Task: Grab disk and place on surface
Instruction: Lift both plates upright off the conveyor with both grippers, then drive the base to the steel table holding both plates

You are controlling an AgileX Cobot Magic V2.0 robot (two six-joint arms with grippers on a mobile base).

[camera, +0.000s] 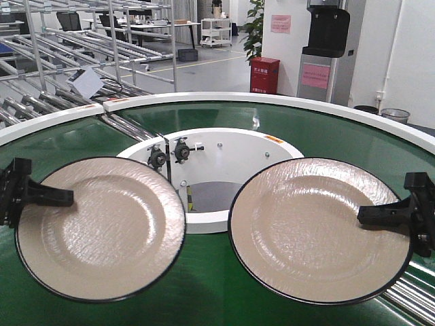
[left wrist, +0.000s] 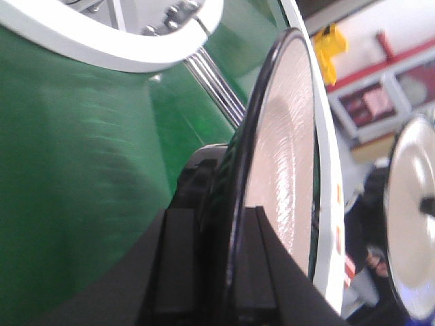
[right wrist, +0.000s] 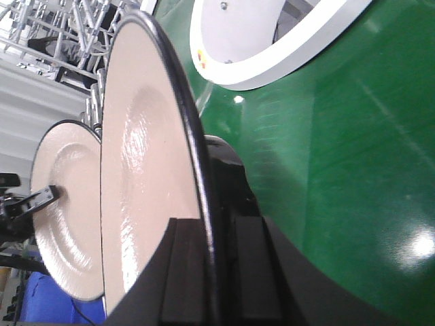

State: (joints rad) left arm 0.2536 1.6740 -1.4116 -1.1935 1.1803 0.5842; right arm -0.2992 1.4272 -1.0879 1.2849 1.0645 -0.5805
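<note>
green conveyor belt [camera: 204, 299] under left disk [camera: 102, 227] pinched by left fingers [camera: 51, 197], right disk [camera: 319, 227] pinched by right fingers [camera: 380, 214]

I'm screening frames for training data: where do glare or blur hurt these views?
Front view: sharp, mild sheen on the left plate and right plate. Left wrist view: green belt smeared, bright background washed out. Right wrist view: glare spots on the belt, right end effector soft.
</note>
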